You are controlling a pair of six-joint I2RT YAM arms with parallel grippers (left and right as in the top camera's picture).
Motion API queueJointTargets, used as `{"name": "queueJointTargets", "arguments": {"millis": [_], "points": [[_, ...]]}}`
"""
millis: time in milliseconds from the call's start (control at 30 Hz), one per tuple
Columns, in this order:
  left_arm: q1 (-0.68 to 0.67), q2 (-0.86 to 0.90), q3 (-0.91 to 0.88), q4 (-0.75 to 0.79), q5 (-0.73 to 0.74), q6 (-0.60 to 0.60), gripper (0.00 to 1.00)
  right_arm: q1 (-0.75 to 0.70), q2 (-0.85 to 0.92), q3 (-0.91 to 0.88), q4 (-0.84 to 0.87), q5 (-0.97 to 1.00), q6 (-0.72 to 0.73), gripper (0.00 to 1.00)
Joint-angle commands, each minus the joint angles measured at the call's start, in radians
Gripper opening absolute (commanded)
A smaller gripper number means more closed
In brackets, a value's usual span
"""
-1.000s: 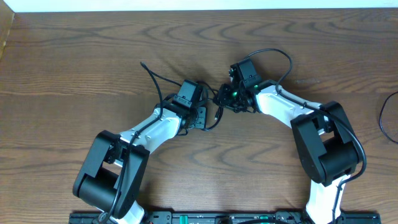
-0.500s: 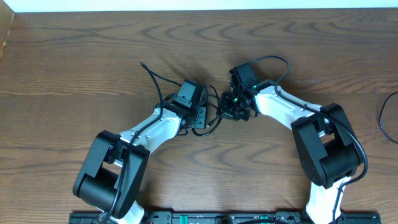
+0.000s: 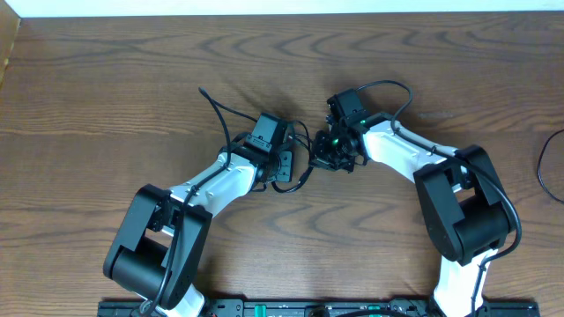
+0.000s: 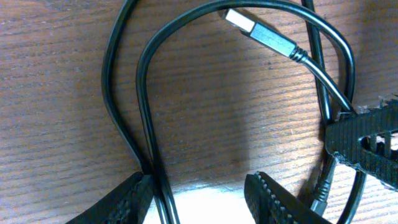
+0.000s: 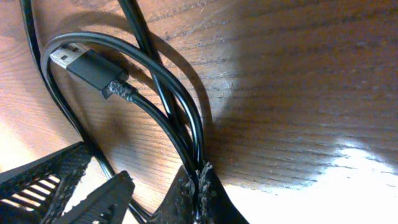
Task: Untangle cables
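The black cable [image 3: 215, 107] lies on the wooden table, looped between my two grippers. Its USB plug shows in the left wrist view [image 4: 258, 34] and the right wrist view [image 5: 87, 65]. My right gripper [image 3: 322, 160] is shut on two black strands [image 5: 199, 176]. My left gripper [image 3: 286, 167] is open [image 4: 199, 190], low over the table, with two black strands [image 4: 144, 112] running between its jaws against the left finger [image 4: 121, 202]. The grippers are close together. No white cable is in view.
A thin black cord [image 3: 543, 167] curves in at the table's right edge, partly out of view. A light strip [image 3: 282, 7] runs along the table's far edge. The right arm's thick wire [image 3: 397, 88] arches above its wrist.
My right gripper has moved a little toward the front of the table and has closed on the black cable. The loop by my left gripper has shifted slightly. The left arm has not moved.
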State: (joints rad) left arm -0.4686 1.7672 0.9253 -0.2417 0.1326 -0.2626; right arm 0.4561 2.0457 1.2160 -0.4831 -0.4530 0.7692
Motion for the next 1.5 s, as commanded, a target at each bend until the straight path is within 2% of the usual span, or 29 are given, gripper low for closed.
{"name": "queueJointTargets", "arguments": {"millis": [0,400,667,1100,1300,1467], "points": [[-0.008,-0.037,-0.002,0.0,0.043,0.024,0.53,-0.021,0.165,-0.103,-0.062,0.235,-0.024,0.01],[-0.008,-0.317,0.004,-0.005,0.029,0.045,0.53,-0.023,0.165,-0.103,-0.027,0.242,-0.027,0.01],[-0.005,-0.407,0.004,-0.081,-0.152,0.044,0.53,-0.042,0.135,-0.089,-0.008,0.251,-0.154,0.01],[-0.003,-0.41,0.003,-0.106,-0.148,0.04,0.53,-0.137,-0.211,0.154,-0.304,0.406,-0.338,0.01],[-0.003,-0.41,0.002,-0.13,-0.144,0.04,0.53,-0.179,-0.375,0.245,-0.41,0.425,-0.36,0.01],[-0.004,-0.41,0.002,-0.141,-0.131,0.037,0.53,-0.207,-0.463,0.265,-0.434,0.43,-0.367,0.01]]}}
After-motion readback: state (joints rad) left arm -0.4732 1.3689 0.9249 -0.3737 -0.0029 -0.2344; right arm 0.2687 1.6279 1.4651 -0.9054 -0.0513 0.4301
